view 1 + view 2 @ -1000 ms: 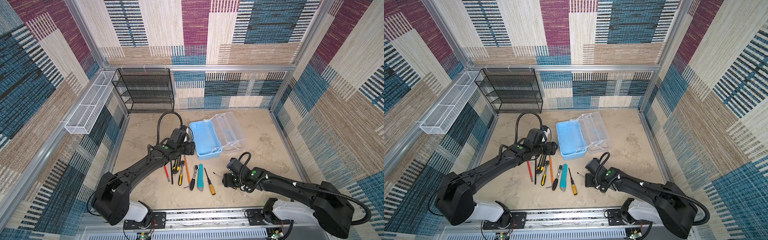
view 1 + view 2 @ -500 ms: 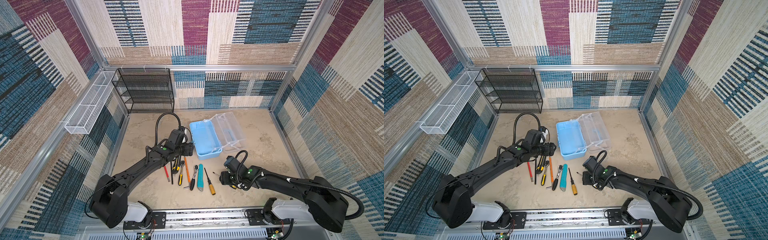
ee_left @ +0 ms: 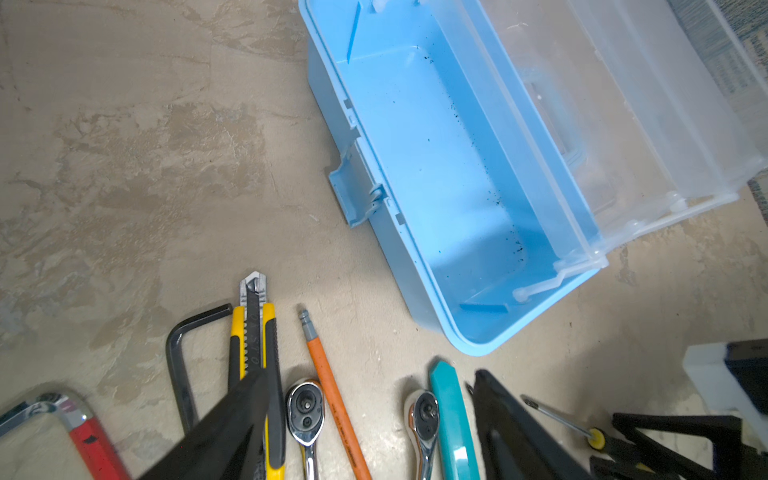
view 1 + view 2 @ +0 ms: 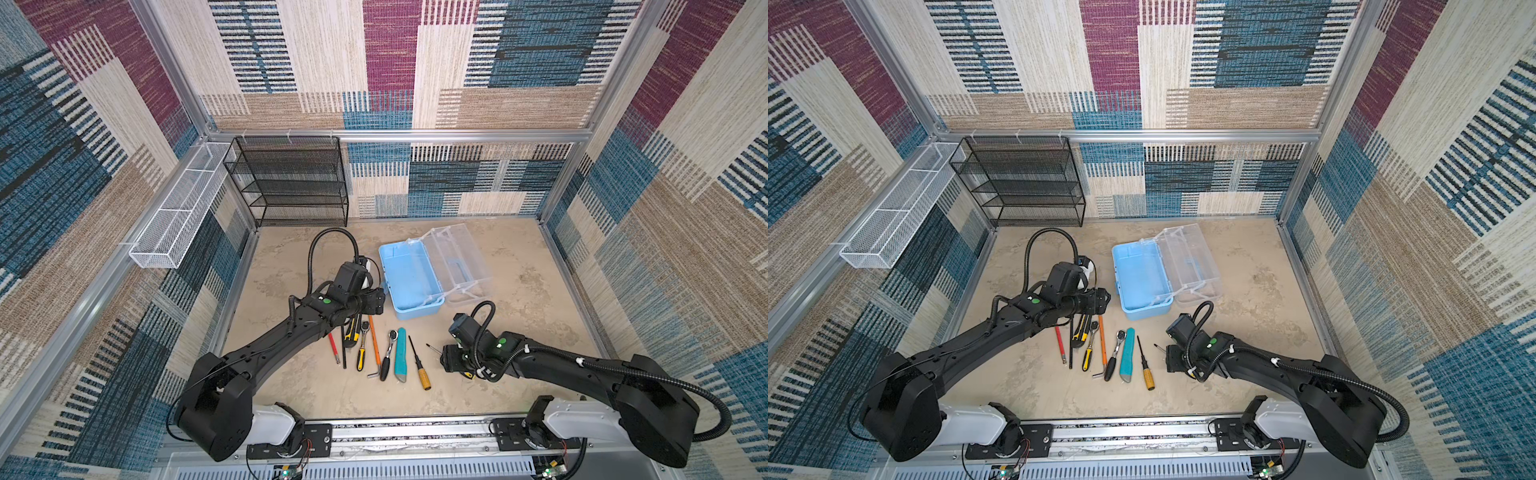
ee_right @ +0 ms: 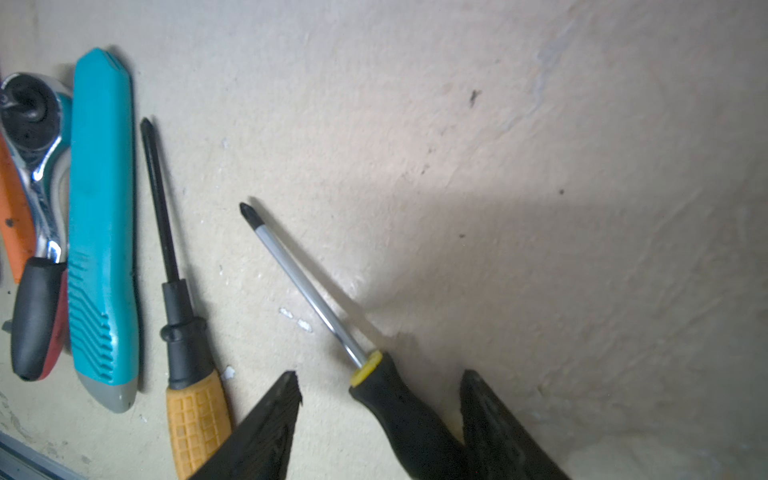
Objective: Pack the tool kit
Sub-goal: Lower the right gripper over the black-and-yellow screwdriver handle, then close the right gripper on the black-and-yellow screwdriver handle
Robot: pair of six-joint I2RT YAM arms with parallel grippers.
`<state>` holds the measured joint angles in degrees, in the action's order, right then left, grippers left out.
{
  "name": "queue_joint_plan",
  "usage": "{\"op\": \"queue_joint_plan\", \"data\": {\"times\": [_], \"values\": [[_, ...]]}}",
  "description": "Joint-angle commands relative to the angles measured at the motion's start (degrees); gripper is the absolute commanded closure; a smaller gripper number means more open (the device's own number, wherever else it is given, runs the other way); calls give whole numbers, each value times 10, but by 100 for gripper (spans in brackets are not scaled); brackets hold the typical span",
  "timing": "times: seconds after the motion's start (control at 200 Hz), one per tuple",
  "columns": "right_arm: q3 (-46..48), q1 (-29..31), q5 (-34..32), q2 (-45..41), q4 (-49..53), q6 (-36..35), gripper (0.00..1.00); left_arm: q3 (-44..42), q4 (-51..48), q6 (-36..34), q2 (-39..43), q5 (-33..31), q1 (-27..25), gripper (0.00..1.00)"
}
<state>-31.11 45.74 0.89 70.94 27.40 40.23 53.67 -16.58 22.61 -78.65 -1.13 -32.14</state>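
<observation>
Screwdriver (image 5: 365, 365) tip toward knife (image 5: 102, 232), right gripper (image 5: 380, 376) spread astride handle (image 5: 399, 415), left gripper (image 3: 370, 374) spread, empty

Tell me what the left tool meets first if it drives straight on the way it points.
Most likely the light-blue toolbox: the left tool, open above the loose tools, aims at its near long wall by the latch, though depth is unclear.
</observation>
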Motion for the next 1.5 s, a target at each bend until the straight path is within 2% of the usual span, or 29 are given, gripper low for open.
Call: {"op": "queue_joint_plan", "data": {"times": [0.0,0.691,1.032,1.493], "values": [[1,1,12,0,60,-1,36,-4,17,14,3,8,1,20],[-13,1,15,26,73,-4,48,-18,23,18,13,10,2,20],[-31,1,1,60,78,-16,61,-5,20,17,3,7,3,20],[-21,1,-7,62,41,9,70,-6,19,18,4,4,7,20]]}}
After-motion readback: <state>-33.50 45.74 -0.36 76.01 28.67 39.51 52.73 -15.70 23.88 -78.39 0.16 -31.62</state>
